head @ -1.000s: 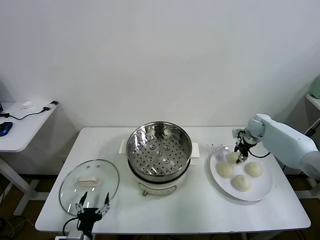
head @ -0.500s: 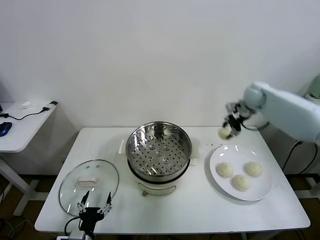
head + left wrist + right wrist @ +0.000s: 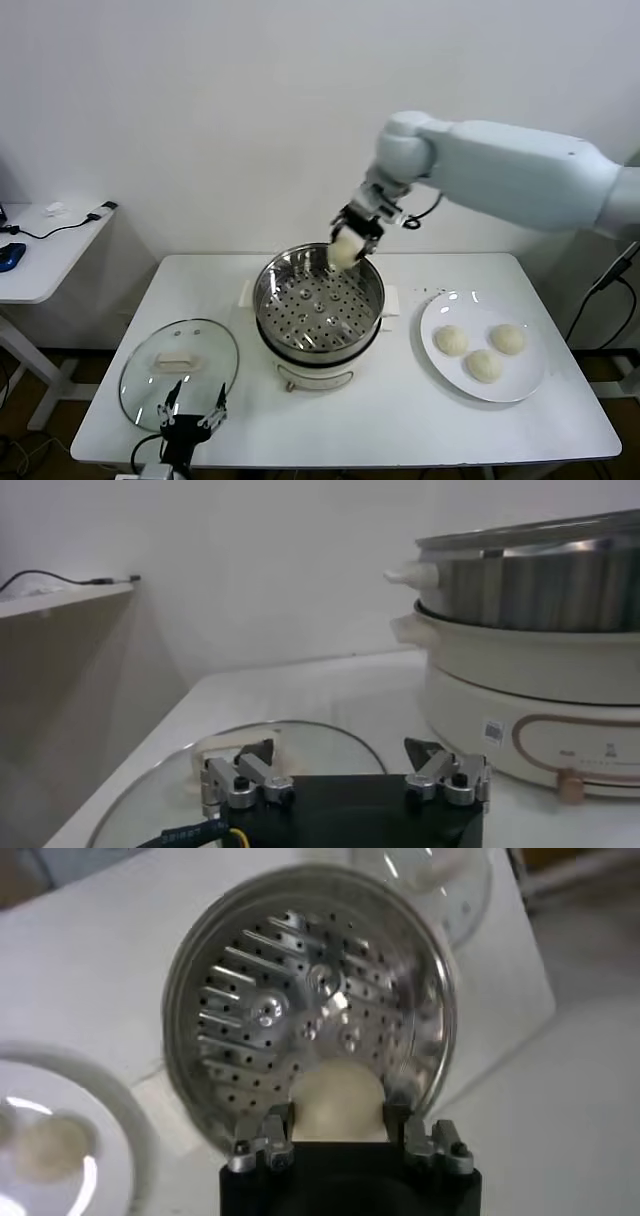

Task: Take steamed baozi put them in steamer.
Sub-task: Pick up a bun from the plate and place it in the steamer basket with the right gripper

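Right arm reaches in from the right at height, elbow high, forearm angled down toward the steamer (image 3: 318,303); right gripper (image 3: 346,247) hangs over the steamer's far rim, fingers (image 3: 268,1144) clamped on either side of one baozi (image 3: 343,250), which is held in the air above the perforated floor, not touching it. In the right wrist view the same bun (image 3: 338,1102) sits between the two fingers with the steamer basket (image 3: 310,998) directly beyond it. Left arm parked low, near-left of the steamer, by the table's (image 3: 400,420) front edge; left gripper (image 3: 190,415) has its fingers (image 3: 240,777) spread wide, nothing between them, poised just over the near edge of the glass lid (image 3: 178,373). Count: baozi 4 total, i.e. 1 in the right gripper + 3 on the white plate (image 3: 527,385) right of the steamer, clustered close together; steamer basket 1, no buns inside; glass lid 1, flat on the table left of the steamer w/ white handle (image 3: 177,361) up; plate 1.
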Available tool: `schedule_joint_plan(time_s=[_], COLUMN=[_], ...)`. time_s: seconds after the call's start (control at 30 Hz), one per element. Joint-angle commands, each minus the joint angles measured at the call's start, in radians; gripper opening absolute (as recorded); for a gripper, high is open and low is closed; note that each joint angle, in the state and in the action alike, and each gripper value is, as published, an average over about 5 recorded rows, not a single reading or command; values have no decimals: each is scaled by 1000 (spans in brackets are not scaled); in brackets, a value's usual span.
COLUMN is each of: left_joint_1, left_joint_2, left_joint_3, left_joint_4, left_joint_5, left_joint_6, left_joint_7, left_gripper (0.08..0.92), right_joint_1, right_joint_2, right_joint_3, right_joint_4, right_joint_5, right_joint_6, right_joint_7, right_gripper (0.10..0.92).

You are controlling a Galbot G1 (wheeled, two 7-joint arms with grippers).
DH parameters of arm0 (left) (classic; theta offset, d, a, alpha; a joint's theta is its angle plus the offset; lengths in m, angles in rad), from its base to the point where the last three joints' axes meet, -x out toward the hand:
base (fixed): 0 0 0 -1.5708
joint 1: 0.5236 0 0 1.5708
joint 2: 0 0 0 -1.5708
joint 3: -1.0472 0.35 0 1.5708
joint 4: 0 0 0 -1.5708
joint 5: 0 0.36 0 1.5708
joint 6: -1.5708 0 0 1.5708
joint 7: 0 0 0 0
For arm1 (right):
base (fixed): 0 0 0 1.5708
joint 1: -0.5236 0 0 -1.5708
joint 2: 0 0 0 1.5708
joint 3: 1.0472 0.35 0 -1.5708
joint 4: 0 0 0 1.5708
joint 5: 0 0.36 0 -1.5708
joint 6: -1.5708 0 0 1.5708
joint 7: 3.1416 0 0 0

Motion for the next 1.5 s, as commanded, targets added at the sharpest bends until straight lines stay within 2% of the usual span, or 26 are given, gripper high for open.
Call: schedule_joint_plan(time_s=[0.03, 0.2, 0.63, 0.83, 0.97, 1.1, 1.23, 1.37, 1.5], left_joint_1=[4, 3, -9, -17, -19, -17, -12, -7, -4], left_joint_2=[-3, -3, 3, 6, 7, 8, 6, 2, -1], left_joint_3=[3, 6, 4, 3, 0, -1, 0, 7, 13], left_joint_4=[-7, -1, 22, 30, 32, 29, 22, 13, 7], left_joint_5=[7, 10, 7, 4, 2, 1, 1, 3, 6], left_joint_6=[-3, -5, -7, -6, -8, -8, -9, -8, -8], left_joint_7=[-1, -2, -5, -8, -12, -16, -16, -15, -13], left_gripper=[823, 823, 823, 823, 823, 823, 823, 823, 823], right_joint_1=[-150, -231, -309, -321, -322, -303, -240, -116, 41], right_joint_2=[102, 115, 145, 170, 179, 174, 142, 72, -23], right_joint_3=[16, 66, 141, 162, 150, 125, 106, 100, 23], right_joint_4=[-88, -188, -336, -386, -396, -369, -314, -266, -247], right_joint_5=[-381, -478, -589, -595, -555, -481, -339, -112, 195], right_joint_6=[297, 322, 334, 344, 347, 347, 323, 289, 190], right_joint_7=[137, 172, 209, 221, 229, 201, 122, -16, -114], right_gripper=[602, 607, 611, 609, 665, 770, 817, 822, 823])
